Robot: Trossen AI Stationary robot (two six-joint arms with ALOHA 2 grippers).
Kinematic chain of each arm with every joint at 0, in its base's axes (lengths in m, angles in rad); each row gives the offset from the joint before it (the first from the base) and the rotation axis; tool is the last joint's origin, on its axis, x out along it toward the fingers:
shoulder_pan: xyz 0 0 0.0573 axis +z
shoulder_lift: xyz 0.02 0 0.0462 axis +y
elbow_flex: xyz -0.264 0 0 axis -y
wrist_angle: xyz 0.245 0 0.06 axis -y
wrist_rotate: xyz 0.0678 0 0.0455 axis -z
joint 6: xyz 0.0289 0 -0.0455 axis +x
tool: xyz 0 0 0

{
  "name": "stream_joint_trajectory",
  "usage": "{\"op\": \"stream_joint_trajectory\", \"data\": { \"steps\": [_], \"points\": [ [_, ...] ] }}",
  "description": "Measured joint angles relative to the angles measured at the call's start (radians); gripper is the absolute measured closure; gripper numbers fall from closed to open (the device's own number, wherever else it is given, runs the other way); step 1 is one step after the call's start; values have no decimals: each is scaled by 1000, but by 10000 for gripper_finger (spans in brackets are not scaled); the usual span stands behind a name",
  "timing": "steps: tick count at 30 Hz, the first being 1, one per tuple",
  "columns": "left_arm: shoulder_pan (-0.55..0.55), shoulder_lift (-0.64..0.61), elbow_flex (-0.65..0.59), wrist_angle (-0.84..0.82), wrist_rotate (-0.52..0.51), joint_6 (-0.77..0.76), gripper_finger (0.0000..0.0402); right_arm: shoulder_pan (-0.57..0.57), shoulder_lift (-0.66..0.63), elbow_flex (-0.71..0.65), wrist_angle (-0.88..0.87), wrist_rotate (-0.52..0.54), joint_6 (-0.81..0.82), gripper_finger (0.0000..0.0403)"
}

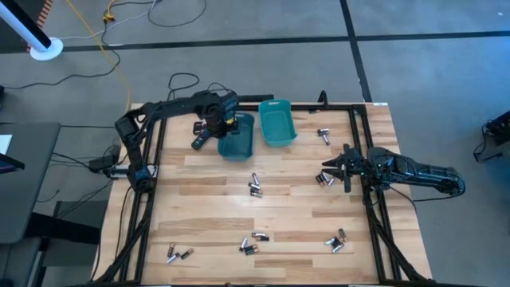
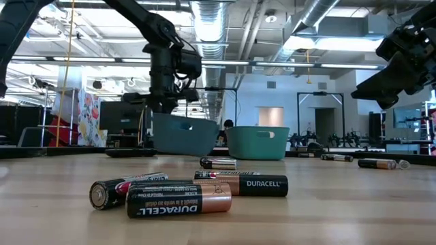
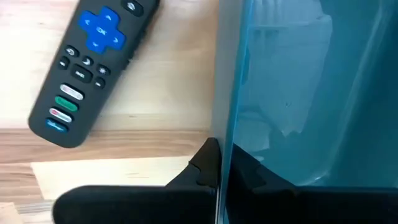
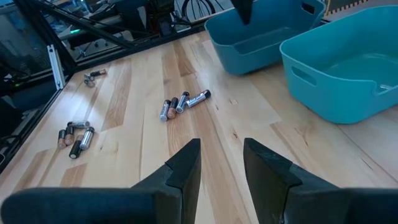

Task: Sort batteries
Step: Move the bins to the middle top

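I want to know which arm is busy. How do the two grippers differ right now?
The left gripper is shut on the wall of the darker teal bin; the right gripper is open and holds nothing. The left is at the table's far side beside the remote; the right hovers beside a few batteries near the right edge. Both are dark and two-fingered.

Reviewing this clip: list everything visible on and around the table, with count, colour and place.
batteries: many, silvery-grey or dark with copper ends, in loose clusters across the table's middle, near edge and right side
bins: two, teal, side by side at the far middle of the table
remote: one, black with blue buttons, left of the bins
table: one, light wood
left gripper: shut on the left bin's wall
right gripper: empty, its jaws partly apart, above the table's right side
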Motion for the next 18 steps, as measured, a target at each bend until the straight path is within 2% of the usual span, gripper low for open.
{"op": "stream_joint_trajectory", "data": {
  "steps": [9,18],
  "points": [
    [-37,0,-34,-3,-20,-67,400,0,0,0,0,0,0,264],
    [-47,0,-59,9,-43,-79,374,0,0,0,0,0,0,264]
  ]
}}
